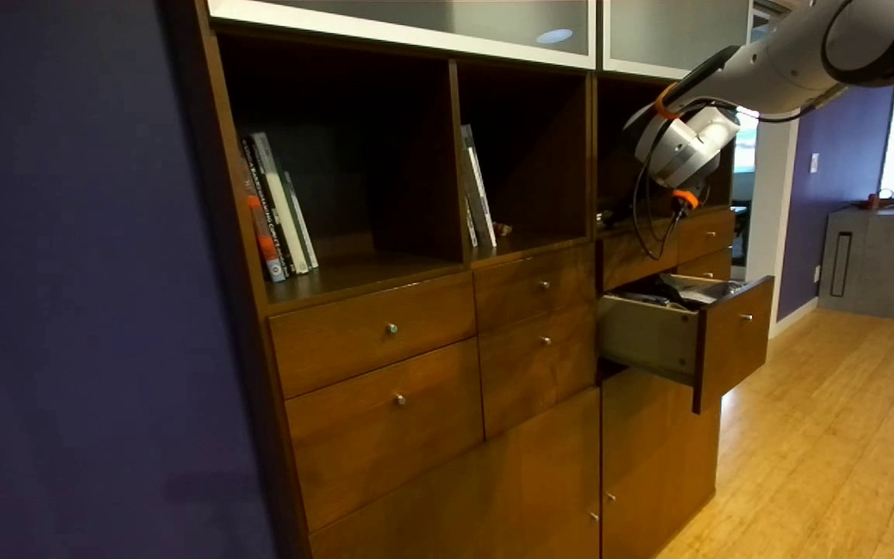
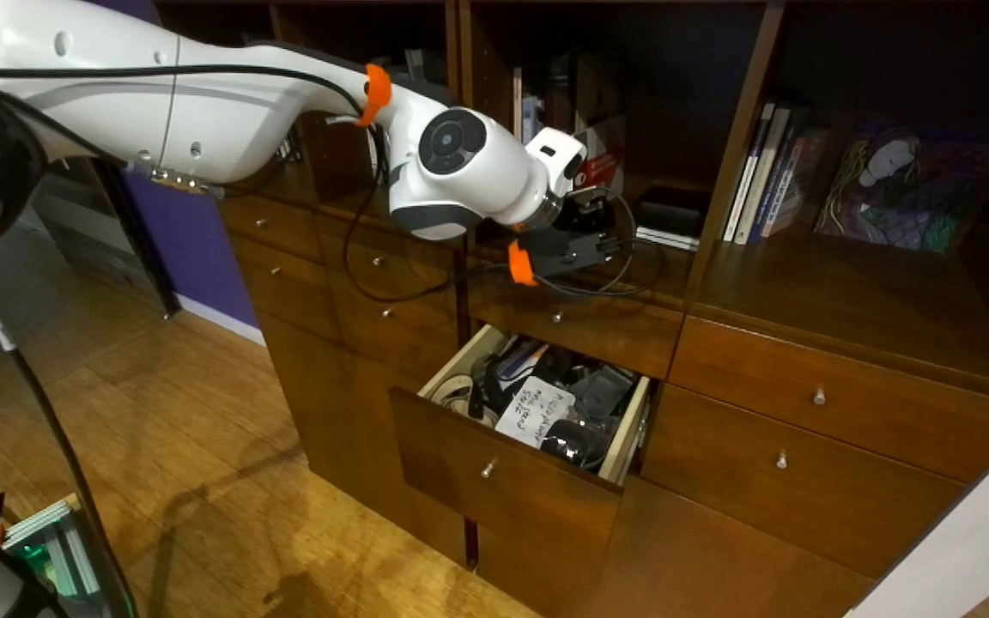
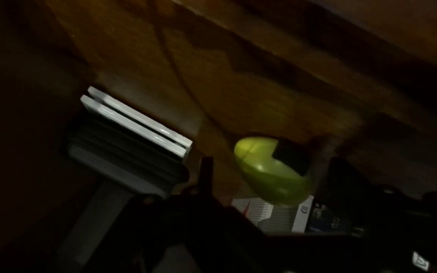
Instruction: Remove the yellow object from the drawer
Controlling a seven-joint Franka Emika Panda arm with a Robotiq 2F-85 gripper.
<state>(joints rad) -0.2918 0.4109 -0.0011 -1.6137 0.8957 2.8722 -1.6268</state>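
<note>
The yellow object [image 3: 264, 178] is a shiny yellow-green egg-shaped lump with a black patch on its upper right. In the wrist view it lies on a brown wooden surface, in line with the space between my gripper's two dark fingers [image 3: 271, 163]. The fingers are wide apart, with a visible gap to the left one; contact on the darker right side cannot be made out. In an exterior view my gripper [image 2: 602, 247] is at the shelf opening above the pulled-out drawer [image 2: 512, 481]; the drawer also shows here [image 1: 734, 341]. The yellow object is hidden in both exterior views.
A stack of black and white boxes [image 3: 131, 132] lies left of the yellow object in the wrist view. Printed boxes [image 3: 275, 220] lie below it. The open drawer holds black items and a handwritten white card [image 2: 536, 412]. Books [image 2: 765, 172] stand in the neighbouring shelf.
</note>
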